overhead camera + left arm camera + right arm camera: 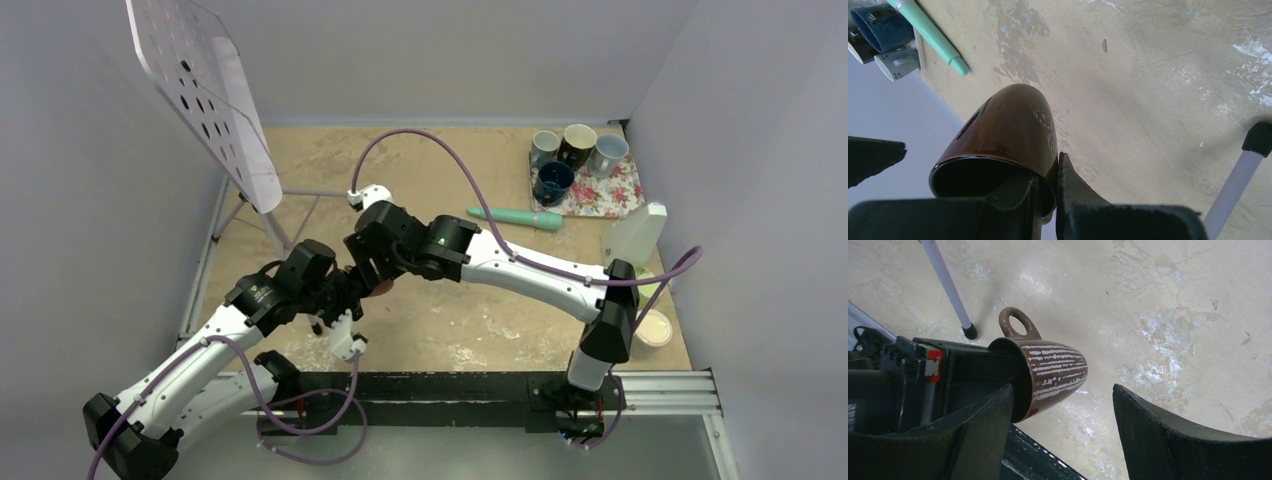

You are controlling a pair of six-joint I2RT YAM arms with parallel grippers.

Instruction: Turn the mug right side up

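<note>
The brown glazed mug [1013, 125] with white streaks and a ring handle [1017, 324] is lifted off the table on its side. My left gripper [1048, 167] is shut on the mug's rim, one finger inside the mouth and the other against the outer wall. My right gripper [1063, 392] is open, and the mug [1058, 372] lies just beyond its left finger [983, 430], touching neither finger. From above, both grippers meet at the table's middle left [362, 272], and the mug is mostly hidden beneath them.
A floral mat [615, 195] at the back right holds several mugs. A teal tube [515, 217] lies beside it. A white perforated board on a stand [205, 90] leans at the back left, with its leg [948, 285] close by. A white container [635, 235] stands at the right edge.
</note>
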